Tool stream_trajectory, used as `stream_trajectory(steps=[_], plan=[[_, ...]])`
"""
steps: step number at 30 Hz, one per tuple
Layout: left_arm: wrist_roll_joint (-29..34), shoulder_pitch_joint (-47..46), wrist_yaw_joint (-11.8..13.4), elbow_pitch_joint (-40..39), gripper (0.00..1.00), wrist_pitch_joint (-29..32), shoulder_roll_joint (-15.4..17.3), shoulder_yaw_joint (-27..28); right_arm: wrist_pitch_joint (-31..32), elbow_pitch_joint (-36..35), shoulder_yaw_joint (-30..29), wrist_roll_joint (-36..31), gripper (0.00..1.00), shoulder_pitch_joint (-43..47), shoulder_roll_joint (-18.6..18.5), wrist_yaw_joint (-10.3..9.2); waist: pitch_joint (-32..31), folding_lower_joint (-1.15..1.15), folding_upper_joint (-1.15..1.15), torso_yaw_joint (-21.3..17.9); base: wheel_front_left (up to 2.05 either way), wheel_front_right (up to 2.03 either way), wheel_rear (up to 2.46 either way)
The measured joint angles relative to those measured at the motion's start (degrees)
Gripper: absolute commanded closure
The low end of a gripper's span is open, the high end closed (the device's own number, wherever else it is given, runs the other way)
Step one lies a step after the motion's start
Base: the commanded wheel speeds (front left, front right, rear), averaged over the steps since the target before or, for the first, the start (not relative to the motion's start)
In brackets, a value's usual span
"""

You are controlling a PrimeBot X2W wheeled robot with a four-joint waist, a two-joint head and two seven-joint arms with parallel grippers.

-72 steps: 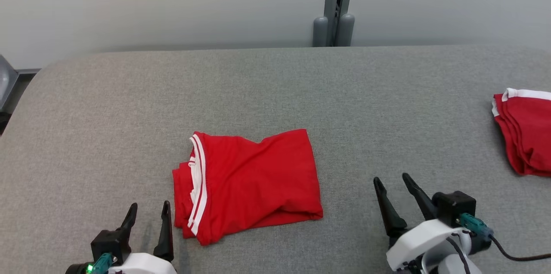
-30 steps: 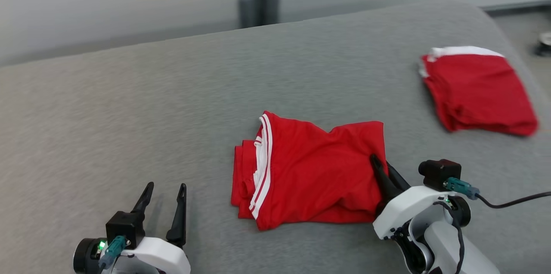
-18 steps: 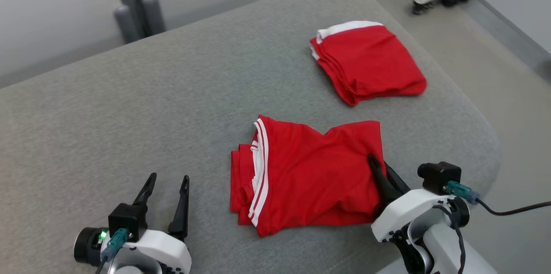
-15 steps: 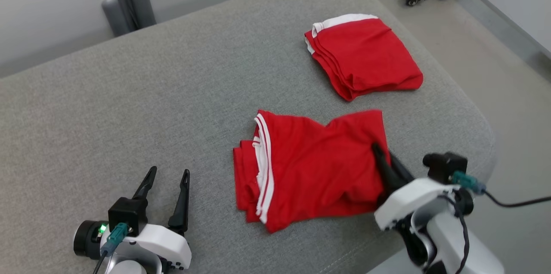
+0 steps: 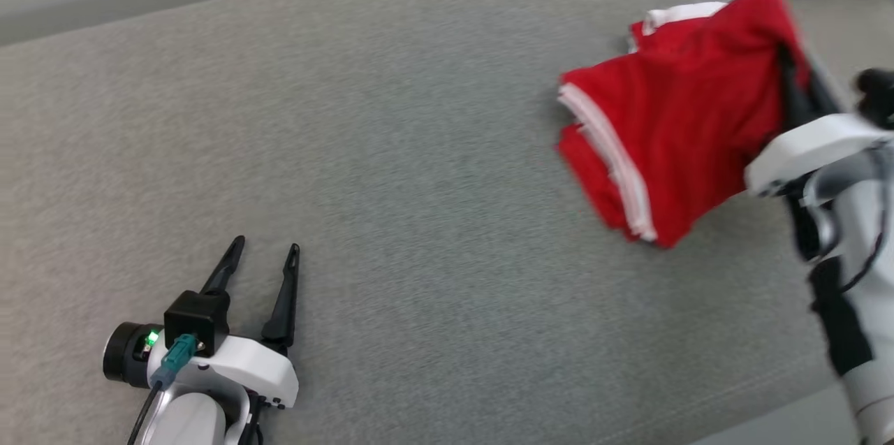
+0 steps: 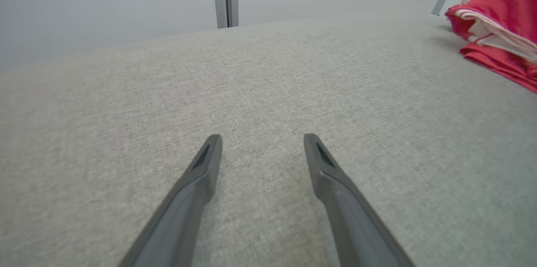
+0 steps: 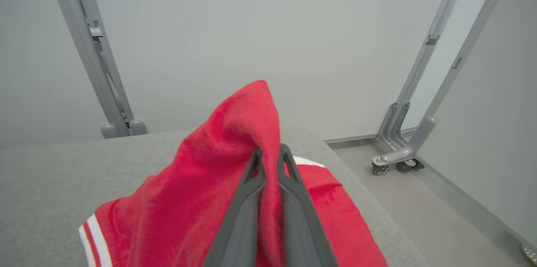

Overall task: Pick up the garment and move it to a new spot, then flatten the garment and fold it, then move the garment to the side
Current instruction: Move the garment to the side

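Left pincer [image 5: 266, 244] sits low at the near left, its fingers spread wide and empty just above the grey padded surface [image 5: 419, 151], well apart from the cloth. Further right, the red garment [image 5: 670, 117] with its white-striped edge hangs clear of the surface near the far right corner, its loose layers drooping to the left. At the right end, the right pincer [image 5: 793, 61] is clenched on the garment's upper right edge and bears its weight.

By the look of it, the task is in its last stage. The garment reads as an already folded bundle, held in the air apparently for the move to the side. A second red piece [image 5: 681, 12] with a white band lies behind it near the corner. What is probably left is to set the bundle down on or beside that piece and let go. Whether the fold is intact is hard to tell, since the head view is blurred there.

The left wrist view shows the left pincer [image 6: 262, 138] over bare fabric, with the garment [image 6: 495, 11] at its far right margin. The right wrist view adds what the head view cannot. It shows the right pincer [image 7: 270, 149] with its fingers pressed together on a ridge of red cloth. The second piece [image 7: 331, 200] lies flat below, and a metal frame on castors [image 7: 398, 162] stands on the floor beyond.
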Motion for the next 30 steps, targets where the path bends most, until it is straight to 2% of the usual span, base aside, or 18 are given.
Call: stream_trajectory(steps=[7, 12, 13, 14, 15, 16, 18, 21, 25, 30], plan=[[0.02, -0.40, 0.07, -1.00, 0.00, 0.00, 0.31, 0.79, -0.01, 5.78, -14.13, -13.67, 1.00, -4.95, -7.42, 0.00, 2.11, 0.00, 0.00, 6.25, 0.00, 0.00, 0.00], [0.01, -0.75, 0.07, -1.14, 0.00, 0.00, 0.04, 0.76, 0.00, 6.84, -24.50, -23.01, 1.00, -5.12, -9.55, 0.01, 2.97, 0.00, 0.00, 8.92, 0.00, 0.00, 0.00], [0.01, -0.78, 0.07, -1.14, 0.00, 0.00, -0.04, 0.75, 0.00, 6.77, -27.13, -24.72, 0.90, -5.12, -9.78, 0.01, 3.05, 0.00, 0.00, 9.25, 0.00, 0.00, 0.00], [0.01, -0.81, 0.07, -1.13, 0.00, 0.00, -0.10, 0.76, 0.00, 6.31, -29.30, -26.35, 0.62, -5.05, -9.84, 0.01, 3.08, 0.00, 0.00, 9.50, 0.00, 0.00, 0.00], [0.01, -0.89, 0.07, -1.09, 0.00, 0.00, -0.16, 0.77, 0.00, 5.43, -31.14, -28.22, 0.24, -4.98, -9.80, 0.01, 3.07, 0.00, 0.00, 9.69, 0.00, 0.00, 0.00], [0.01, -0.93, 0.08, -1.00, 0.00, 0.00, -0.22, 0.81, -0.01, 4.46, -32.77, -29.78, 0.00, -4.99, -9.50, 0.00, 2.98, 0.00, 0.00, 9.82, 0.00, 0.00, 0.00], [0.01, -0.93, 0.14, -0.81, 0.00, 0.00, -0.26, 0.94, 0.00, 2.27, -35.56, -31.34, 0.00, -4.99, -7.72, 0.00, 2.68, 0.00, 0.00, 9.94, 0.00, 0.00, 0.00], [-0.21, -0.90, 0.33, -0.43, 0.00, 0.01, -0.35, 1.51, -0.01, -0.59, -35.99, -31.32, 0.00, -5.02, -4.45, 0.00, 1.97, 0.00, 0.00, 10.00, 0.00, 0.00, 0.00], [-1.01, -0.62, 0.64, -0.23, 0.00, 0.01, -0.43, 2.63, -0.01, -4.86, -32.18, -27.72, 0.00, -3.20, -0.67, 0.00, 0.56, 0.00, 0.00, 10.18, 0.00, 0.00, 0.00], [-1.00, 0.26, 0.94, -0.24, 0.00, 0.01, -0.60, 3.36, -0.01, -11.28, -23.75, -21.57, 0.00, 3.35, 2.47, 0.00, -1.39, 0.00, 0.00, 10.94, 0.00, 0.00, 0.00]])
